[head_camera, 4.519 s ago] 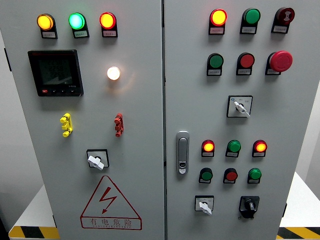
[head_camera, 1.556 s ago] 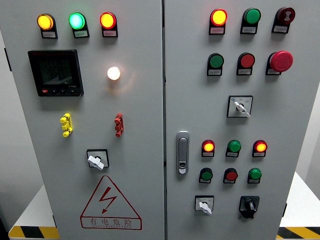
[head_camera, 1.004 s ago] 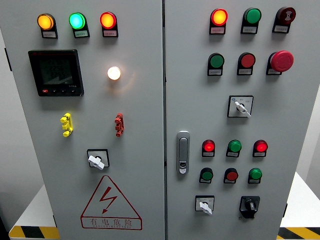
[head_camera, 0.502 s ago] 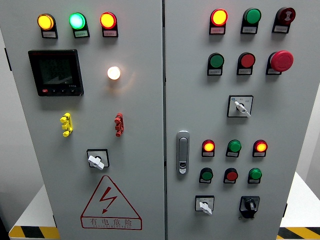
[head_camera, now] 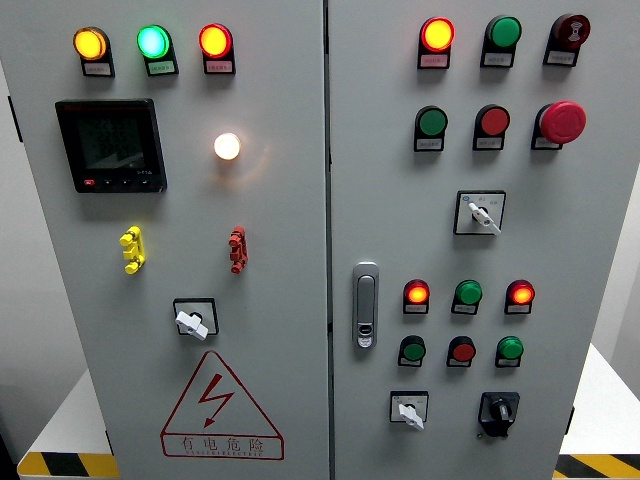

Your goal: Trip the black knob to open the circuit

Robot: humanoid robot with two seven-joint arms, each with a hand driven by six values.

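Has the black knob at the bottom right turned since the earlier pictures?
No. The black knob sits at the same angle beside the white selector switch.

A grey two-door cabinet (head_camera: 300,250) fills the head view. The black knob (head_camera: 498,411) sits at the lower right of the right door, beside a white selector switch (head_camera: 408,409), below two rows of small lamps and buttons. A silver door handle (head_camera: 365,305) stands near the seam. Higher up is a red mushroom button (head_camera: 561,122). On the left door are a dark meter display (head_camera: 111,145), a glowing white lamp (head_camera: 227,146), and a triangular warning sign (head_camera: 220,405). No hand shows.
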